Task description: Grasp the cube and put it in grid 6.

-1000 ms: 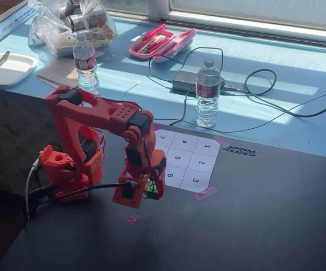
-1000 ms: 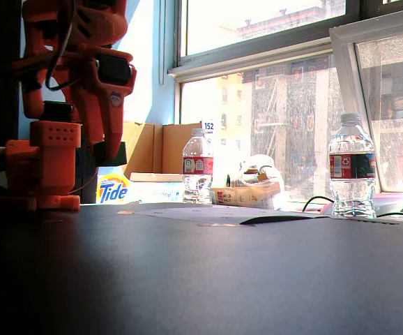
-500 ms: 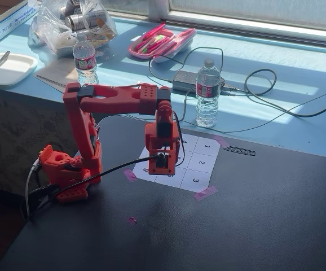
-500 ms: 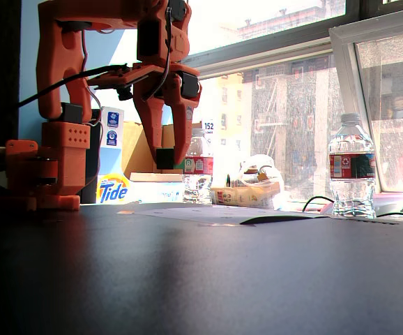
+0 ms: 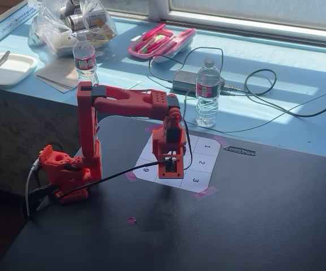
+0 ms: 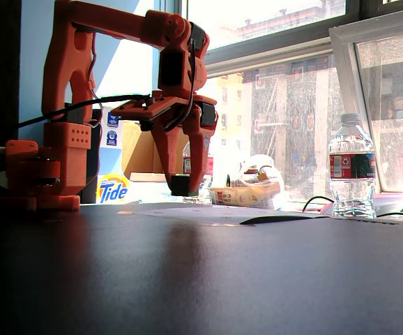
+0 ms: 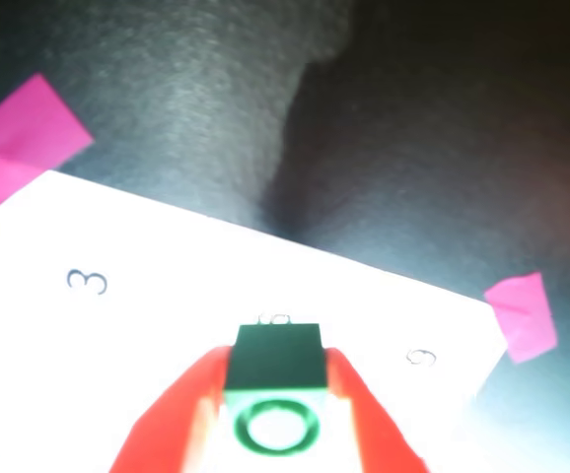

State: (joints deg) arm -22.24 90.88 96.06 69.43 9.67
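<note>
A dark green cube with a ring on its top face (image 7: 277, 379) sits between my orange fingers (image 7: 181, 419) in the wrist view. My gripper (image 7: 277, 394) is shut on it. Below lies the white numbered grid sheet (image 7: 167, 266); the cube hangs over the front row between the "3" (image 7: 88, 282) and the "9" (image 7: 421, 357). In a fixed view my gripper (image 5: 171, 167) points down over the sheet (image 5: 203, 164). In the low fixed view the cube (image 6: 180, 185) is held a little above the sheet (image 6: 208, 213) by my gripper (image 6: 181, 183).
Pink tape (image 5: 205, 193) holds the sheet's corners to the dark table. Behind, on the blue ledge, stand two water bottles (image 5: 207, 93) (image 5: 86, 56), a power brick with cables (image 5: 185, 82), a pink case (image 5: 162, 42) and a white plate (image 5: 8, 69).
</note>
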